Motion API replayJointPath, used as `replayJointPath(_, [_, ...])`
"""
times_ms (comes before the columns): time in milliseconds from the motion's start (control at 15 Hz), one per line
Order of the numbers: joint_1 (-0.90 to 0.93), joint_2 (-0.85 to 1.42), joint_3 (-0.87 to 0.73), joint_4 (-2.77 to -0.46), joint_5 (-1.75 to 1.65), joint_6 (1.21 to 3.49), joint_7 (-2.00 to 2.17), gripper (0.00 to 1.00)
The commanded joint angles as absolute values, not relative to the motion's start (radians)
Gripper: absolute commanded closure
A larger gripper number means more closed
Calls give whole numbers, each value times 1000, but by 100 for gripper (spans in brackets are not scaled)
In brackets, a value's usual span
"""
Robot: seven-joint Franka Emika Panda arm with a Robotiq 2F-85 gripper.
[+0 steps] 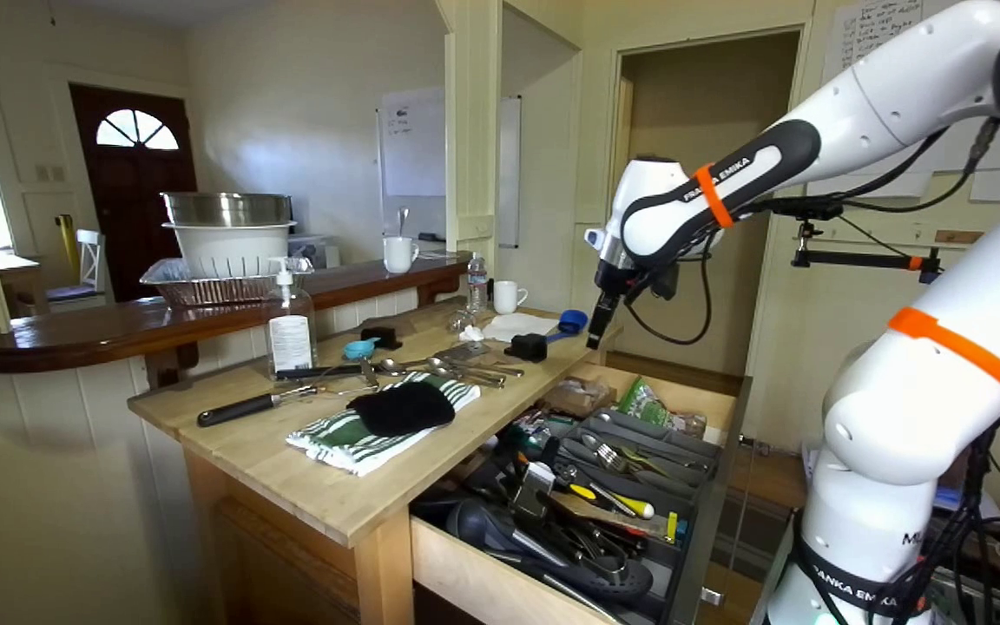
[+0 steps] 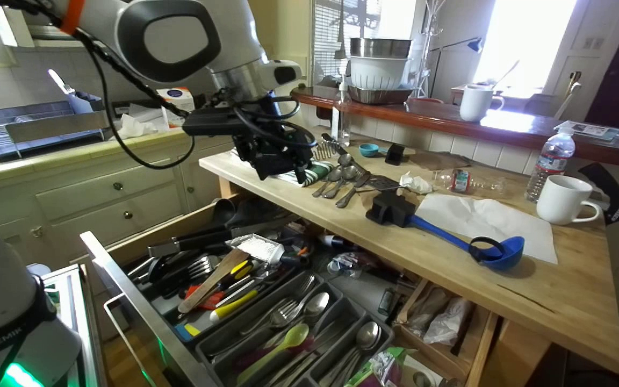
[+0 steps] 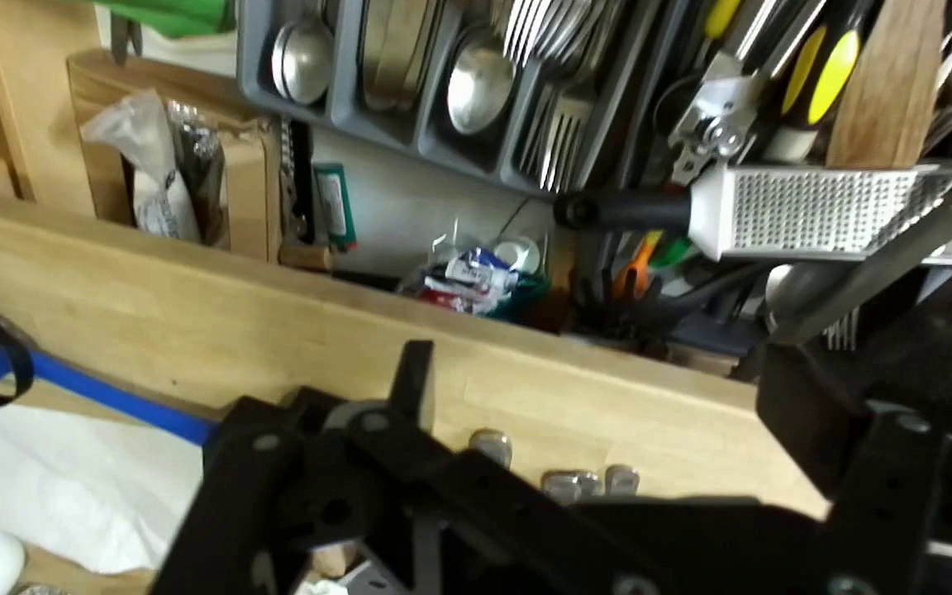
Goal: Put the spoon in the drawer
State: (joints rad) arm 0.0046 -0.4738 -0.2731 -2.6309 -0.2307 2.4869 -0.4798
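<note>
The black two-fingered gripper (image 3: 600, 361) hung above the drawer-side long edge of the pale wooden table (image 2: 573, 301), apart from it; its fingers (image 3: 411, 376) were spread wide; in the wrist view that edge crossed the gap between them. A cluster of shiny metal spoons (image 2: 349, 173) lay on the table, between that edge and the long edge under a glossy brown bar shelf (image 1: 92, 338); which one was meant could not be told. The wide, shallow drawer with pale wood sides (image 1: 500, 569) stood pulled out below the drawer-side edge; it held a grey divided tray (image 3: 383, 135) of cutlery; a perforated metal grater with a black handle (image 3: 831, 213) lay there too. A long blue plastic ladle (image 2: 509, 258) lay near the drawer-side edge; a folded green-and-white striped towel (image 1: 348, 447), with a black cloth (image 1: 404, 408) on top, lay toward one short edge; a white mug (image 2: 563, 199) stood near the opposite short edge.
</note>
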Motion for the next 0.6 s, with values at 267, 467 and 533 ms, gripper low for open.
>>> replayJointPath(267, [72, -74, -232, -2297, 34, 2537, -559, 0])
replayJointPath(467, [45, 38, -158, -2191, 36, 2546, -522, 0])
replayJointPath(533, [38, 72, -138, -2159, 33, 2547, -515, 0])
